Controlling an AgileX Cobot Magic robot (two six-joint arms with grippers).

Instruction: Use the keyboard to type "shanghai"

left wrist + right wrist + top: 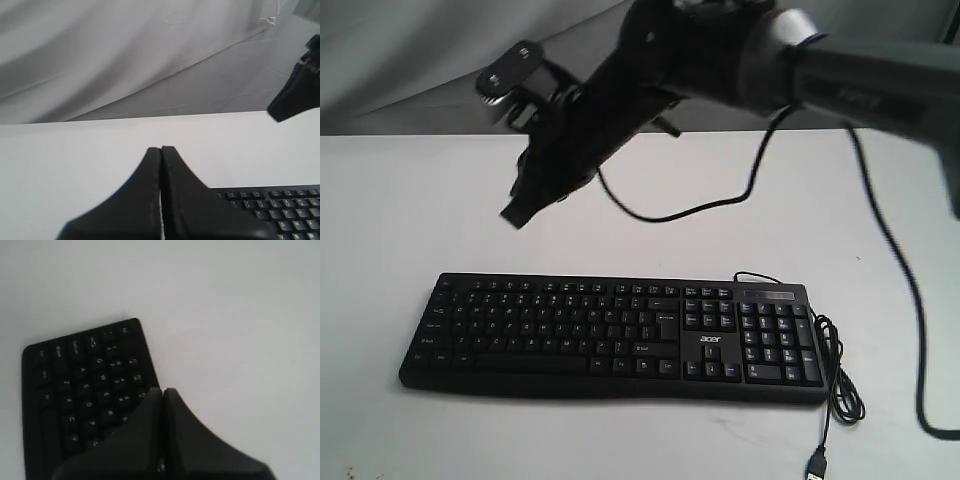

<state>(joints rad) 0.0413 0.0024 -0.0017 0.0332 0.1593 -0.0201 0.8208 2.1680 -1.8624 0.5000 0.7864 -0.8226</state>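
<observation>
The black keyboard lies flat on the white table, number pad at its right end. My right gripper reaches across from the right and hangs shut above the table, behind the keyboard's left end. In the right wrist view the shut right gripper sits by the keyboard near its left-hand letter keys, not touching any key. My left gripper is shut on nothing over bare table, with the keyboard off to one side. It does not show in the exterior view. The right gripper appears dark beyond it.
The keyboard's thin cable is coiled at its right end, with the USB plug near the front edge. A black arm cable droops onto the table behind the keyboard. Grey cloth hangs behind the table.
</observation>
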